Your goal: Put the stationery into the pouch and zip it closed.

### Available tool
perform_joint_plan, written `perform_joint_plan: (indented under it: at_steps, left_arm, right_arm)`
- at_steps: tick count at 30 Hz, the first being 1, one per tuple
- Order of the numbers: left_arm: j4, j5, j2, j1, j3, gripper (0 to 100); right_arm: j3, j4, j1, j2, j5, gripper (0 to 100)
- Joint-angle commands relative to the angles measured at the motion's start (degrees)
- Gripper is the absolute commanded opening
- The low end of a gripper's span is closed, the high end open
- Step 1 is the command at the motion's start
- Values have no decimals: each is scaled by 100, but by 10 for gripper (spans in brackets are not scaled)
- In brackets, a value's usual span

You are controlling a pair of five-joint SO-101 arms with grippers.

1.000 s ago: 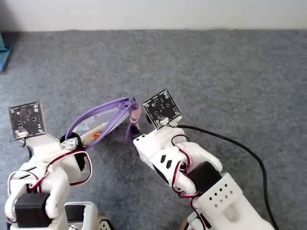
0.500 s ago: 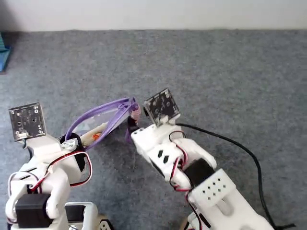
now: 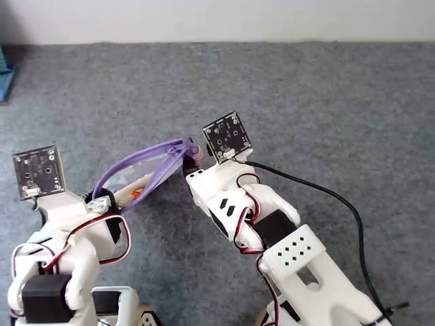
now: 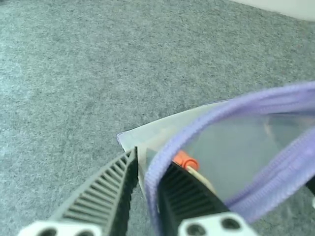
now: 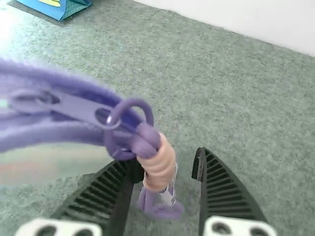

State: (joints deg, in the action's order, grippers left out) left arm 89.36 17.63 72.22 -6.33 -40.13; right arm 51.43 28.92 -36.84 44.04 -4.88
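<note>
A clear pouch (image 3: 139, 173) with a purple zipper (image 3: 146, 155) is held up above the grey carpet between the two arms. Through its clear side I see a pen-like item with an orange cap (image 4: 184, 161). My left gripper (image 4: 146, 169) is shut on the pouch's near corner (image 4: 132, 142), beside the zipper's end. At the far end of the zipper (image 5: 59, 105), the pull tag (image 5: 156, 164), a purple cord with a pink bead, hangs between the fingers of my right gripper (image 5: 167, 162), which is open. In the high view the right gripper (image 3: 191, 167) sits just below the tag (image 3: 194, 154).
Grey carpet (image 3: 326, 109) covers the whole table, with a white wall along the far edge. A blue object (image 3: 4, 76) lies at the far left edge; the right wrist view shows the blue object (image 5: 54, 6) too. A black cable (image 3: 340, 204) trails from the right arm.
The right arm has moved forward toward the zipper's end, bringing its gripper up around the pull tag. The left arm and pouch have stayed put.
</note>
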Motion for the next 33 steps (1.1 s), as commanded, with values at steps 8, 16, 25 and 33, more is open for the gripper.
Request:
perform_joint_plan:
  at_steps: [8, 16, 25, 33]
  left_arm:
    - [-79, 44, -53, -26, -163, 13]
    - [-79, 44, -53, -26, -154, 13]
    - [-79, 44, -53, -26, -154, 15]
    - [-26, 62, -44, -35, 66, 135]
  right_arm:
    - [-404, -22, 66, 576, 492, 32]
    - [-422, 998, 84, 1138, 466, 8]
    - [-484, 1754, 84, 1745, 484, 8]
    - [-1081, 2246, 92, 2360, 492, 7]
